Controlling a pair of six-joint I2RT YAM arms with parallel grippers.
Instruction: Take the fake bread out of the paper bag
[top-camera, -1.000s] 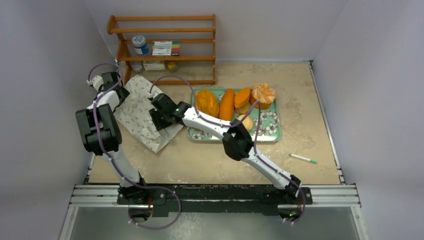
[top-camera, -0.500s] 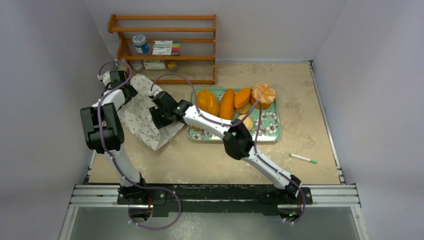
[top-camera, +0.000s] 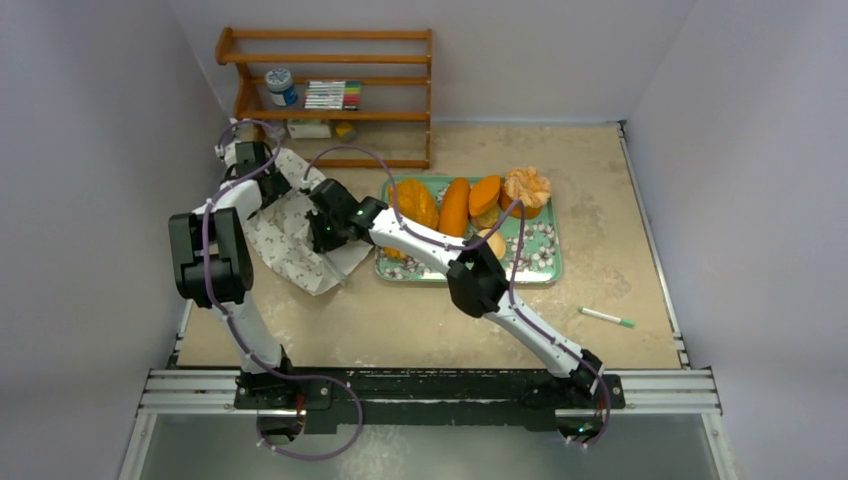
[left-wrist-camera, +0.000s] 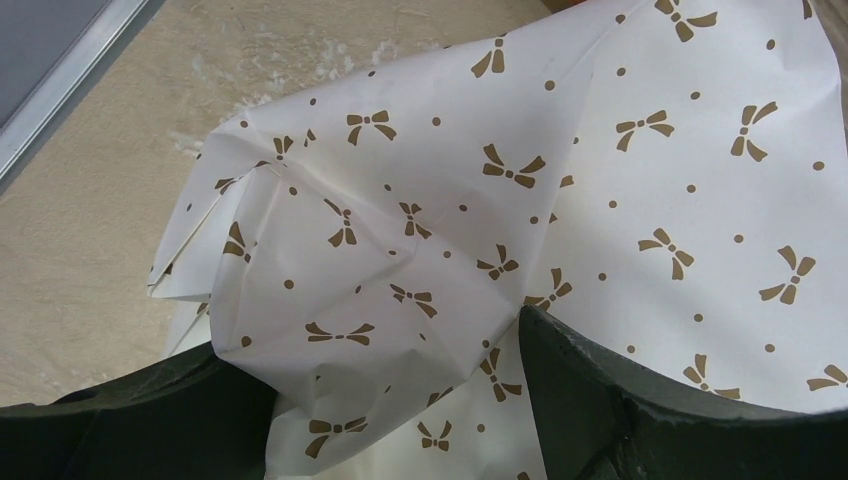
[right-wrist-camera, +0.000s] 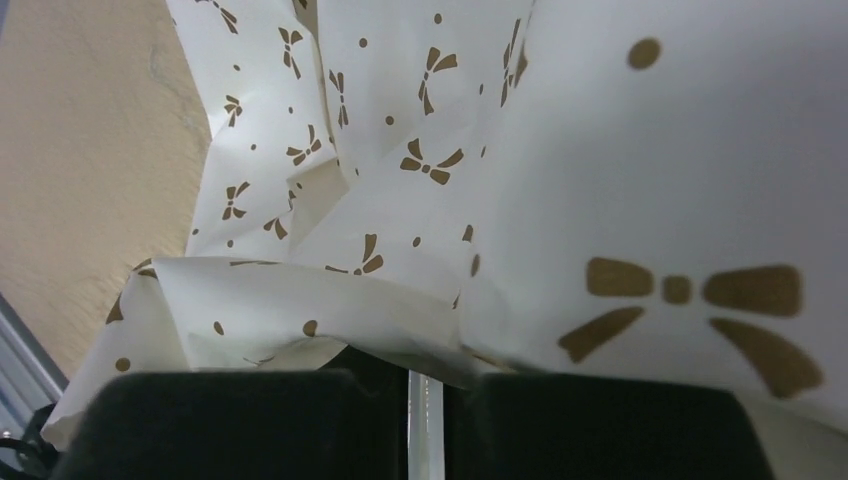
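The paper bag (top-camera: 285, 235), white with small brown bows, lies crumpled at the left of the table. My left gripper (top-camera: 270, 188) is at its far corner. In the left wrist view it (left-wrist-camera: 400, 400) stands open, with a loose fold of the bag (left-wrist-camera: 420, 200) between its wide-apart fingers. My right gripper (top-camera: 322, 238) is at the bag's right edge. Seen from its wrist, it (right-wrist-camera: 425, 385) is shut on a fold of the bag (right-wrist-camera: 400, 290). The fake bread lies on the green floral tray (top-camera: 535, 262): a lumpy loaf (top-camera: 413, 205), a long loaf (top-camera: 454, 208) and a ruffled pastry (top-camera: 526, 187). No bread shows in the bag.
A wooden shelf (top-camera: 330, 60) stands at the back left, just behind the bag, with a jar (top-camera: 281, 89) and markers (top-camera: 332, 96) on it. A pen (top-camera: 606, 317) lies on the table at the right. The right arm stretches across in front of the tray.
The left gripper has moved to the right over the bag's far corner. The right gripper's jaws have closed on the bag's edge, and the bag has shifted slightly.
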